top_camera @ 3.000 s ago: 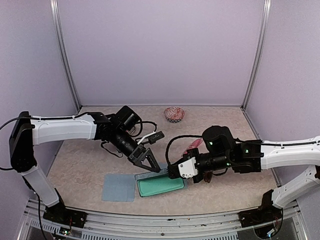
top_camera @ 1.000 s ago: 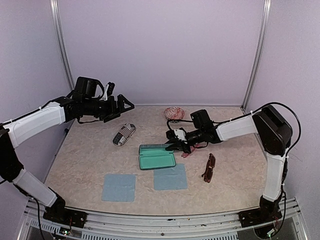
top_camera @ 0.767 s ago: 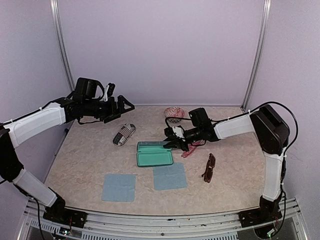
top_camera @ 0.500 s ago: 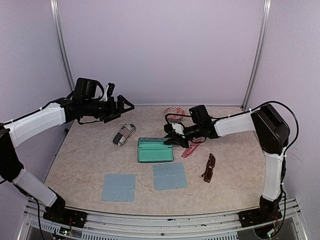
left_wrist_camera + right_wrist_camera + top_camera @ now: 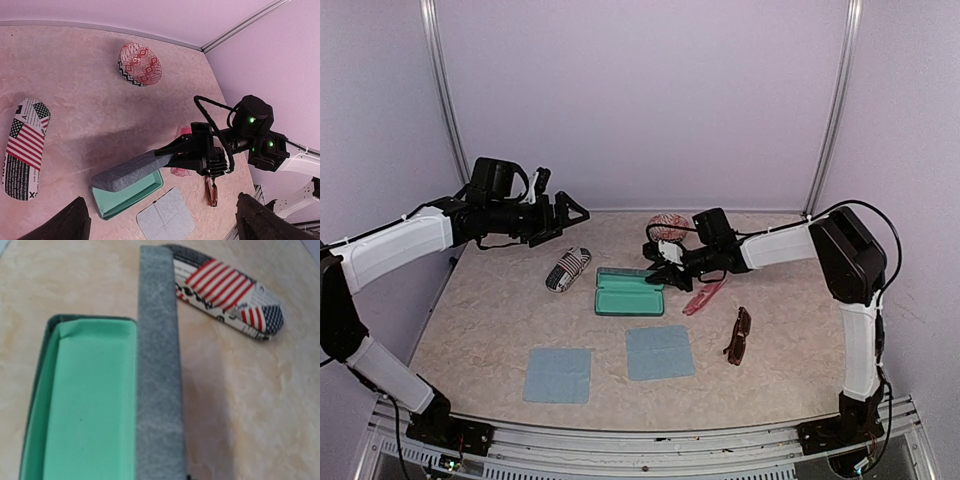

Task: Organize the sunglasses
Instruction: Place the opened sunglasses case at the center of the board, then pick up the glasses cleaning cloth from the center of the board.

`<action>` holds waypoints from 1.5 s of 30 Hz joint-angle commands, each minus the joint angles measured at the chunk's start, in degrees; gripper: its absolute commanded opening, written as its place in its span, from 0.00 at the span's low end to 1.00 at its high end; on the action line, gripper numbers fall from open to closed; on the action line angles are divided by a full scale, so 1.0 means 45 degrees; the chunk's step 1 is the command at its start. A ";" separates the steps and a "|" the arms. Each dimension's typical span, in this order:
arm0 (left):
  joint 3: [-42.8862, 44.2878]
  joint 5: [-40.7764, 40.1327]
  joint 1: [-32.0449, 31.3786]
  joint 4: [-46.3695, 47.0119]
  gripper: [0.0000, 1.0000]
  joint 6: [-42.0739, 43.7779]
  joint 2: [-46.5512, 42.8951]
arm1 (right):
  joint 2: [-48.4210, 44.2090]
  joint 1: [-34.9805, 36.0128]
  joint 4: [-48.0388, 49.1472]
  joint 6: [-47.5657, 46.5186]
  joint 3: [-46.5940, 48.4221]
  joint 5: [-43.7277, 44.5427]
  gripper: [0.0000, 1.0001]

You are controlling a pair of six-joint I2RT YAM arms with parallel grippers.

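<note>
The slim pink-red sunglasses [image 5: 703, 297] lie folded on the table just right of the open teal case [image 5: 630, 298]. The dark reddish-brown sunglasses [image 5: 739, 335] lie further right and nearer. My right gripper [image 5: 663, 273] is shut on the right end of the case's raised grey lid [image 5: 134, 171]. That lid edge [image 5: 157, 375] and the teal lining [image 5: 90, 400] fill the right wrist view. My left gripper [image 5: 560, 215] hangs open and empty high at the back left, with its fingertips [image 5: 75, 225] in the bottom corners of its own view.
A black-and-white patterned pouch with a flag print [image 5: 568, 268] lies left of the case. A red patterned bowl [image 5: 668, 225] stands near the back wall. Two blue cloths [image 5: 558, 373] [image 5: 659, 352] lie flat near the front.
My right gripper has dragged the open case away from the front, off the right cloth, toward the back. The left arm, beside the case three seconds ago, has moved up and back to the back left.
</note>
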 commanded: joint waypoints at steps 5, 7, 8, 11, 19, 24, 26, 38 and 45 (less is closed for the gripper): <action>-0.0075 0.0328 0.0105 0.0470 0.99 -0.0112 0.0377 | 0.0574 -0.0109 -0.0044 0.0299 0.0519 0.0490 0.04; -0.0055 0.0328 0.0115 0.0463 0.99 -0.0110 0.0390 | 0.0613 -0.0124 -0.0031 0.0304 0.0531 0.0492 0.08; -0.0057 0.0328 0.0118 0.0463 0.99 -0.0128 0.0405 | 0.0624 -0.0128 -0.0008 0.0319 0.0532 0.0484 0.10; -0.0010 0.0338 0.0105 0.0434 0.99 -0.0129 0.0494 | 0.0727 -0.0129 0.0059 0.0387 0.0597 0.0426 0.14; 0.0073 0.0397 0.0134 0.0420 0.99 -0.0094 0.0662 | 0.0868 -0.0149 0.0237 0.0623 0.0760 0.0227 0.25; 0.0211 0.0414 0.0149 0.0440 0.99 -0.0084 0.0773 | 0.0764 -0.0205 0.0518 0.0892 0.0700 -0.0176 0.35; 0.0271 0.0485 0.0130 0.0450 0.99 -0.0111 0.0739 | 0.0720 -0.0207 0.0580 0.0974 0.0697 -0.0279 0.37; -0.0425 -0.0028 0.0124 0.0570 0.99 0.0142 -0.0291 | -0.1282 -0.0178 0.2186 0.2521 -0.0285 -0.0128 0.53; -0.0573 -0.2446 -0.0613 -0.0457 0.99 0.1266 -0.1527 | -0.4162 -0.0056 0.3118 0.5341 -0.2121 0.2171 0.54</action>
